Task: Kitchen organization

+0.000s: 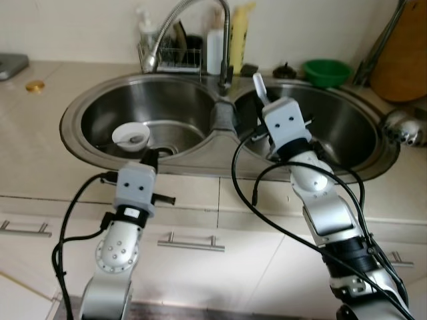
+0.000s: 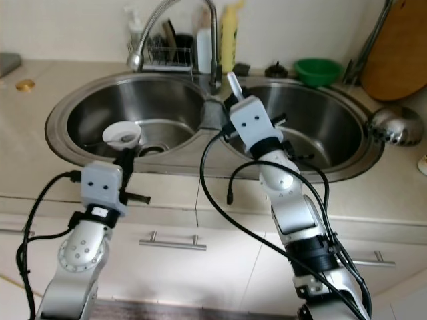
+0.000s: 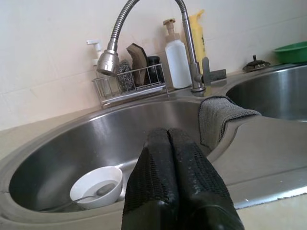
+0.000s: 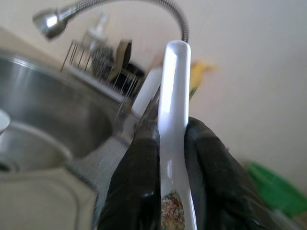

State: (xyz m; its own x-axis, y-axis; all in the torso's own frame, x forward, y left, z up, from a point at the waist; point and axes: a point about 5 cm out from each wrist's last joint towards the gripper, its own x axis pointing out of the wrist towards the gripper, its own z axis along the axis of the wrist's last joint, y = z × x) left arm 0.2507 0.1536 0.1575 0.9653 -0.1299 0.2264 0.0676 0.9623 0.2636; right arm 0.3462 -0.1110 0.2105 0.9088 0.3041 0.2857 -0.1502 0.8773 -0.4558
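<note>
My right gripper [image 4: 170,158] is clenched on a white spoon [image 4: 173,96], both fingers [image 4: 136,177] pressed against its handle, and it hangs over the right basin of the double sink [image 1: 80,100]. The spoon's long axis runs straight out between the fingers, pointing toward twelve o'clock at the tap [image 1: 193,20]. The white bowl [image 1: 131,136] sits in the left basin at about nine o'clock from the spoon, a little lower and nearer me, with another spoon [image 3: 76,200] lying in it. My left gripper [image 3: 170,158] hangs above the front rim of the left basin, fingers pressed together on nothing; the bowl lies just beyond it at eleven o'clock, so that arm is nearer. A grey cloth [image 3: 218,117] drapes over the divider. I judge the spoon goes next into the bowl, which means swinging leftward and down.
</note>
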